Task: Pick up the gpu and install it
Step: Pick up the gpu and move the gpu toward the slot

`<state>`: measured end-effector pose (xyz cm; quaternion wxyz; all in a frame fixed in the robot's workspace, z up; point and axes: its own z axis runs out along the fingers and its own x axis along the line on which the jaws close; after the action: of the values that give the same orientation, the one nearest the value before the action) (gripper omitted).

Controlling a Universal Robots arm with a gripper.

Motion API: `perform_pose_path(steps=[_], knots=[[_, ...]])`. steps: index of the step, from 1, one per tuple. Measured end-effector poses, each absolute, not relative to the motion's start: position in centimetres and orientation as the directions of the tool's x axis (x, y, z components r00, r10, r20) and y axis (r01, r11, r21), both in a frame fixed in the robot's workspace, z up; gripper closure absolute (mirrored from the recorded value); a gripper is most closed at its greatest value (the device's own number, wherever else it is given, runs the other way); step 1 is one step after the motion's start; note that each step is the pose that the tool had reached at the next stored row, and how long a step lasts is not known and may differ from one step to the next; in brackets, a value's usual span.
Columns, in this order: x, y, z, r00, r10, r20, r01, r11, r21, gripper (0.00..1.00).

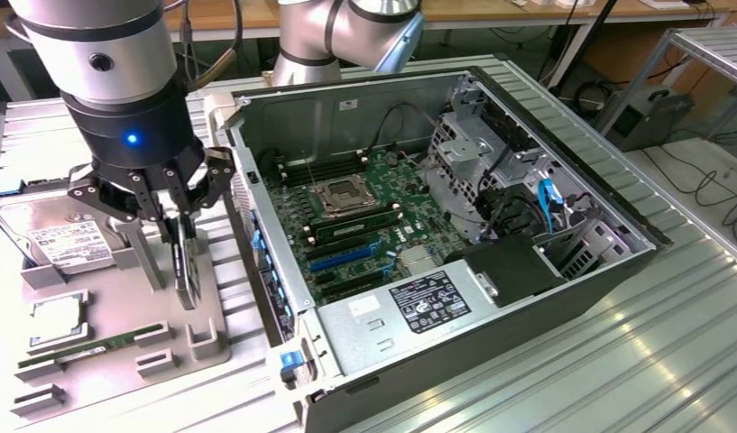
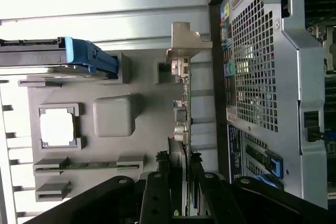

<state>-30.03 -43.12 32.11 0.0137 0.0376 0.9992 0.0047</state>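
The gpu (image 1: 185,271) stands on edge over the grey parts tray (image 1: 115,316), a thin dark card held up clear of the tray surface. My gripper (image 1: 176,216) hangs straight above it with its fingers on both sides of the card's upper edge, shut on it. In the wrist view the gpu (image 2: 183,103) shows edge-on, its silvery bracket at the far end by a tray slot, and my gripper (image 2: 181,182) clamps the near end. The card no longer rests in the tray's holder.
The open computer case (image 1: 440,225) lies at the exterior view's right of the tray, motherboard (image 1: 368,225) and blue slots (image 1: 344,259) exposed. Its perforated rear panel (image 2: 257,77) is close beside the card. On the tray sit a hard drive (image 1: 55,234), a CPU (image 1: 58,320) and a RAM stick (image 1: 86,352).
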Motion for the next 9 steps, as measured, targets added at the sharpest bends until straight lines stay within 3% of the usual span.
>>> perform_pose_path(steps=[9], knots=[[-30.03, -43.12, 33.02, -0.997, 0.075, -0.027, 0.075, 0.997, 0.01, 0.74]])
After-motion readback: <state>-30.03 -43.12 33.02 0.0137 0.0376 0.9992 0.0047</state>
